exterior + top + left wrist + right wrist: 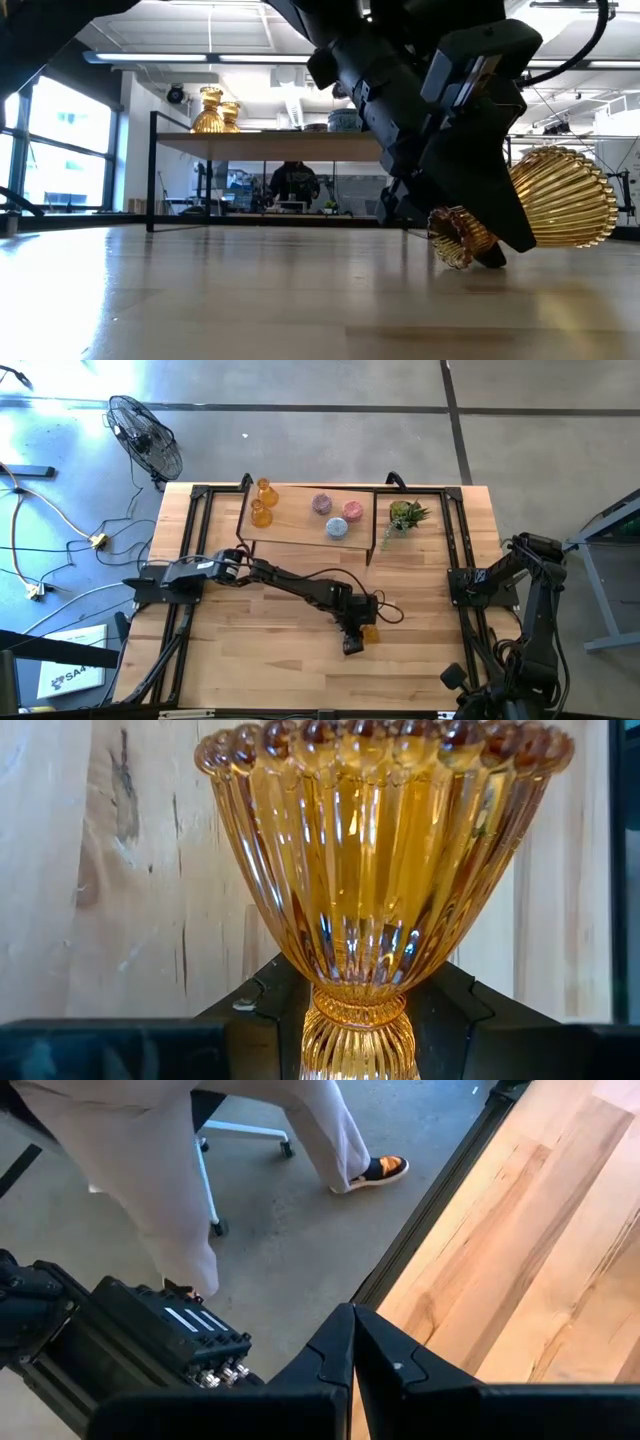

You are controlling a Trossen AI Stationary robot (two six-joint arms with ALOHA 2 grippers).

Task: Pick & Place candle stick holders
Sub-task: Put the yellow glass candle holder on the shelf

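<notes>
Gripping an amber candle stick holder (369, 632) by its narrow neck, the left gripper (355, 642) tilts it low over the table (270, 670). Back on the shelf (300, 530): two amber holders (262, 501), pink and blue ones, a plant (405, 516). Right gripper (352, 1342) waits, pinched closed, at the table's edge.

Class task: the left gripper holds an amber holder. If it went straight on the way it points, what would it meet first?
Probably the wooden tabletop: the left gripper, jaws shut on the amber candle stick holder, points down at bare wood; depth unclear.
</notes>
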